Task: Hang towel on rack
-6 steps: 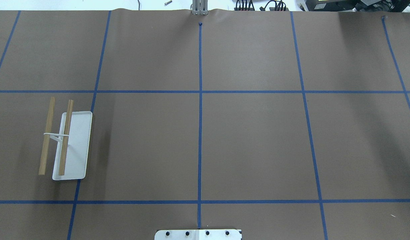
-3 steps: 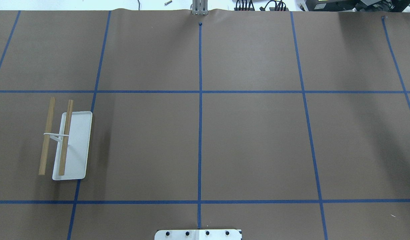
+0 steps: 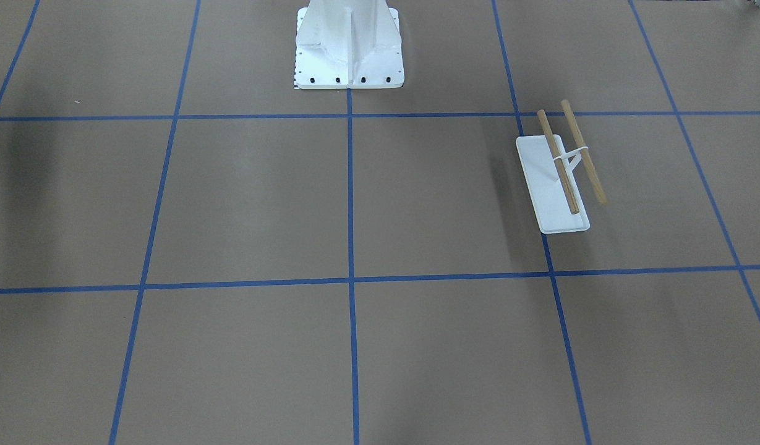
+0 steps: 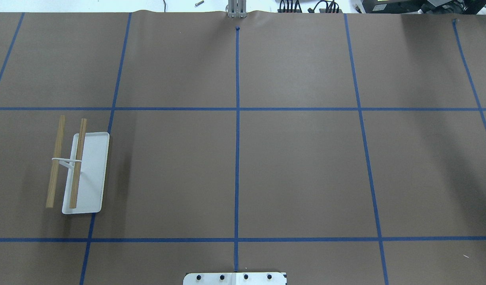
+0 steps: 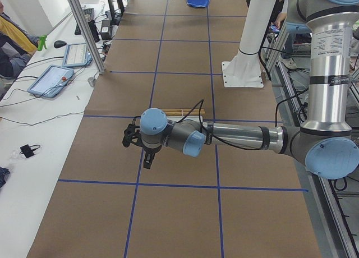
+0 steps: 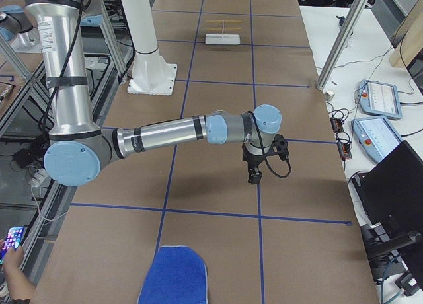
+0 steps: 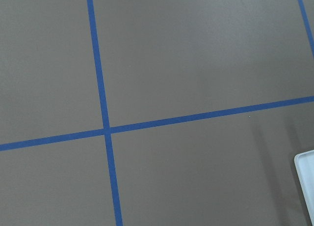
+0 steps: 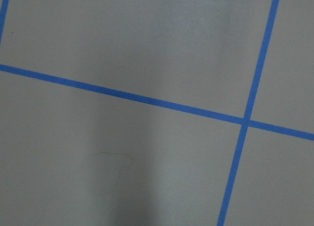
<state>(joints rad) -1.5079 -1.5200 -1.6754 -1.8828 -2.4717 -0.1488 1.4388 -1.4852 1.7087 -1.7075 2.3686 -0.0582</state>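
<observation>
The towel (image 6: 173, 277) only shows in the two side views. From the right-end camera it lies flat, blue face up, at the table's (image 4: 298, 170) near edge on the robot's right. From the left-end camera it's just a small blue patch at the far end. The overhead and front cameras don't reach that far out.

The rack (image 4: 78, 170) sits on the robot's left side, well apart from the towel, and shows in all four fixed views. Its white tray base (image 4: 94, 174) overlaps one of the blue tape lines (image 4: 237, 158). The two dowel bars (image 4: 80, 146) run parallel, one over the tray and the other hanging out past its left edge. The left wrist cam just clips a corner of the tray at its right edge. The right wrist cam gets only brown paper and a tape crossing.

The arms show only from the sides too. The left arm (image 5: 235, 137) is stretched low across the table with the left gripper (image 5: 147, 161) pointing down above the paper, near the rack. The right arm (image 6: 165, 132) does the same on its side, with the right gripper (image 6: 254, 177) hanging over the paper between rack and towel. Neither touches anything. From these angles I can't tell whether either set of jaws is spread or pressed together.

The white pedestal (image 3: 349, 49) is bolted down at mid-table.
</observation>
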